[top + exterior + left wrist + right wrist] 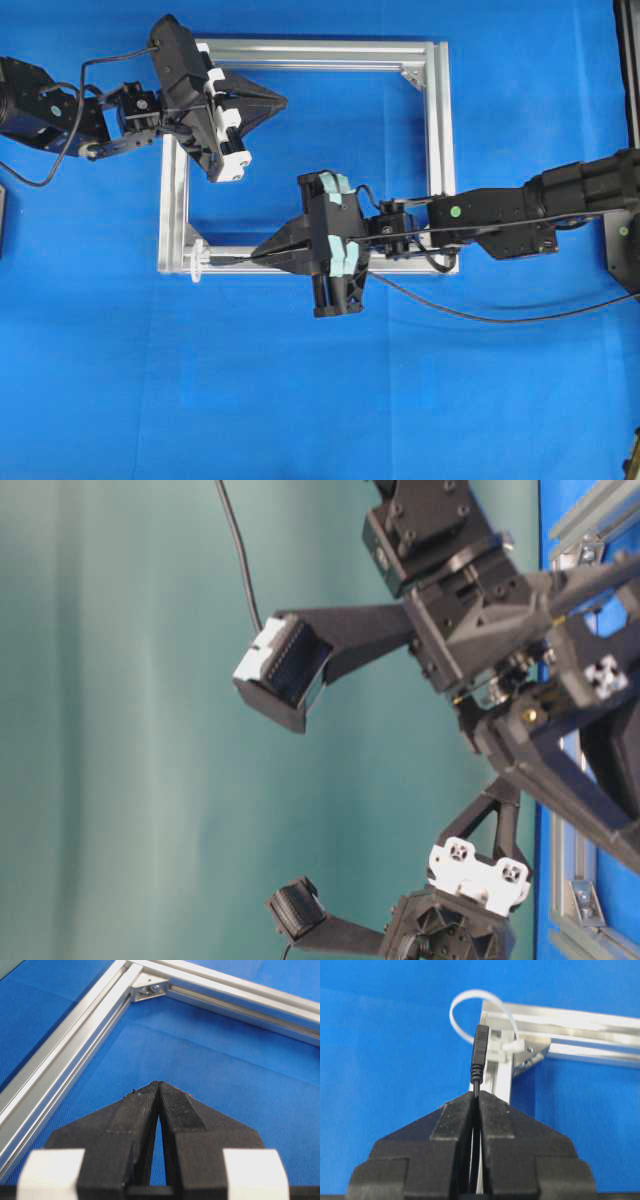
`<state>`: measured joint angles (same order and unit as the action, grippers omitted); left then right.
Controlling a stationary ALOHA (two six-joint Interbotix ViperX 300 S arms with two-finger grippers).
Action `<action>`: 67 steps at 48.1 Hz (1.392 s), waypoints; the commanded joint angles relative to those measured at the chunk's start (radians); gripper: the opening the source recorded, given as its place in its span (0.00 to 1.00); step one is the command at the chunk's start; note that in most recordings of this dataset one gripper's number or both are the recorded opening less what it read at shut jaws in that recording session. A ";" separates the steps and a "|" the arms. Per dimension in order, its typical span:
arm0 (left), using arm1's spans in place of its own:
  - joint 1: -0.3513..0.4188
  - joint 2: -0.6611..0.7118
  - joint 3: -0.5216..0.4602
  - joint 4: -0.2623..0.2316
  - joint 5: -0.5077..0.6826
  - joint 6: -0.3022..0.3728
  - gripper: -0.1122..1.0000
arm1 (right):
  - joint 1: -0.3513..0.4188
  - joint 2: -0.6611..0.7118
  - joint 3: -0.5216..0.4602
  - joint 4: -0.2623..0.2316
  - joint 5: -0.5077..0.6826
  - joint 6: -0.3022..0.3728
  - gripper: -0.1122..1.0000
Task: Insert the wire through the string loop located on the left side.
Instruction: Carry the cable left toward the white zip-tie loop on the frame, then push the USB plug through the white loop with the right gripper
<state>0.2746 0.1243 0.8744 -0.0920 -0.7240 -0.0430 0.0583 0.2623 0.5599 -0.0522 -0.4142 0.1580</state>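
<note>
My right gripper (256, 257) (478, 1094) is shut on the wire (480, 317), just behind its black plug (480, 1052). The plug sticks out ahead of the fingertips and points at the white string loop (470, 1007) (194, 265), which juts from the lower left corner of the silver frame (440, 150). In the right wrist view the plug tip overlaps the loop's lower edge; I cannot tell whether it has entered. My left gripper (283, 100) (158, 1084) is shut on nothing, hovering over the blue mat inside the frame's upper left part.
The frame lies flat on a blue mat (300, 400), with corner brackets (150, 989) inside its corners. The slack wire trails right across the mat under the right arm (540, 205). A dark object (625, 240) sits at the right edge.
</note>
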 commanded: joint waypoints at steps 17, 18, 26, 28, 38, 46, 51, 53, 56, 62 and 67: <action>-0.003 -0.031 -0.002 0.002 -0.005 0.002 0.10 | -0.002 -0.014 -0.018 0.000 0.005 0.002 0.10; -0.002 -0.031 -0.002 0.002 -0.005 0.002 0.10 | -0.002 -0.014 -0.018 0.000 0.005 0.002 0.10; -0.002 -0.031 0.002 0.003 -0.005 0.002 0.10 | -0.002 -0.014 -0.018 0.002 0.003 0.002 0.10; -0.002 -0.032 0.003 0.002 -0.005 0.002 0.10 | -0.002 -0.014 -0.018 0.000 0.005 0.002 0.10; -0.002 -0.032 0.003 0.003 -0.005 0.002 0.10 | -0.002 -0.014 -0.017 0.000 0.003 0.002 0.10; -0.002 -0.032 0.003 0.002 -0.005 0.002 0.10 | -0.002 -0.014 -0.017 0.000 0.003 0.002 0.10; -0.002 -0.032 0.003 0.003 -0.005 0.002 0.10 | -0.002 -0.014 -0.017 0.000 0.005 0.002 0.10; -0.002 -0.032 0.003 0.002 -0.005 0.002 0.10 | -0.002 -0.014 -0.017 0.000 0.005 0.002 0.10; -0.003 -0.032 0.003 0.003 -0.005 0.002 0.10 | -0.002 -0.014 -0.017 0.000 0.005 0.002 0.10; -0.003 -0.032 0.003 0.002 -0.005 0.002 0.10 | -0.002 -0.014 -0.017 0.002 0.005 0.002 0.10; -0.002 -0.031 0.003 0.003 -0.005 0.002 0.10 | -0.002 -0.014 -0.017 0.002 0.005 0.002 0.10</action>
<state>0.2746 0.1243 0.8836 -0.0920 -0.7240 -0.0414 0.0583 0.2654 0.5553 -0.0522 -0.4065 0.1580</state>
